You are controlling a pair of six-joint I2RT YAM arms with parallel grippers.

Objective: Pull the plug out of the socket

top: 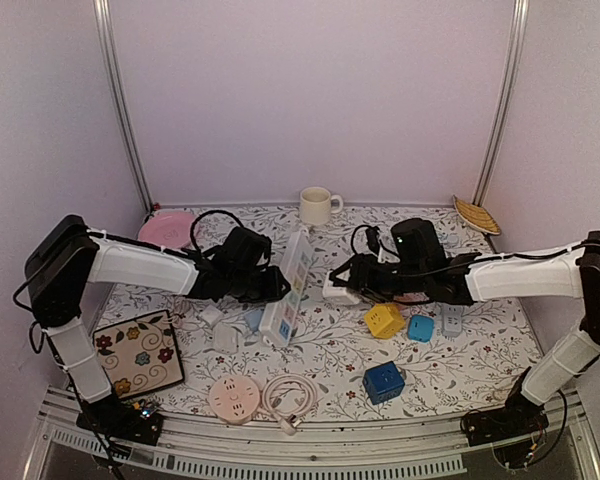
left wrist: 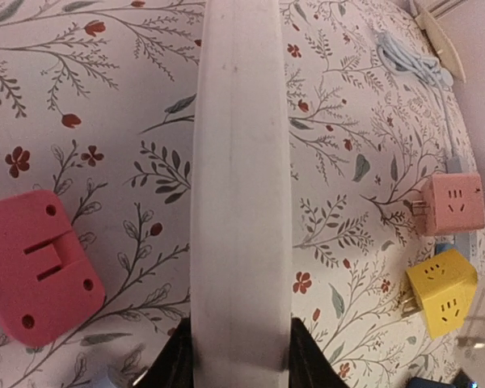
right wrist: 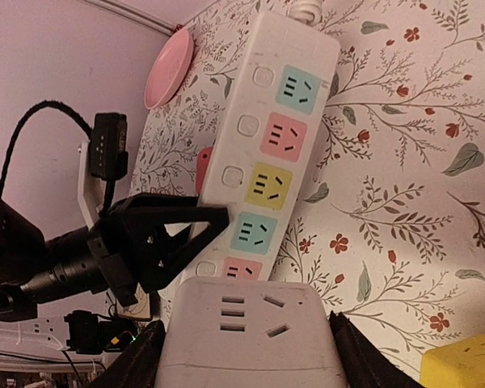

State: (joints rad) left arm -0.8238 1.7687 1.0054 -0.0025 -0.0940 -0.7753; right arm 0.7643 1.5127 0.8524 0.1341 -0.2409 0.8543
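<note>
Table (top: 460,350): covered by a floral cloth, with the arms reaching in from either side.

Power strip (top: 288,290): long, white, with coloured socket panels. It lies near the centre of the table, tilted up on its long edge, its socket face turned toward the right arm and its far end pointing at the mug (top: 317,206).

Left gripper (top: 277,284): clamped across the strip's thickness from the left. The left wrist view shows the plain white narrow side of the strip running up between the fingers.

Right gripper (right wrist: 246,356): closed on the white cube plug (right wrist: 250,327), one finger on each side. The plug's own socket face is toward the wrist camera.

Plug position: just to the right of the strip's middle. From overhead it appears to stand just clear of the strip. Its prongs are hidden, so contact cannot be confirmed either way.

Other items, by size:
- patterned square tile (top: 140,352), near left
- pink plate (top: 167,228), far left
- round pink socket (top: 234,398) and coiled white cable (top: 290,395), near edge
- blue cube (top: 383,381), yellow cube (top: 384,320) and small light-blue cube (top: 420,328), right of centre
</note>
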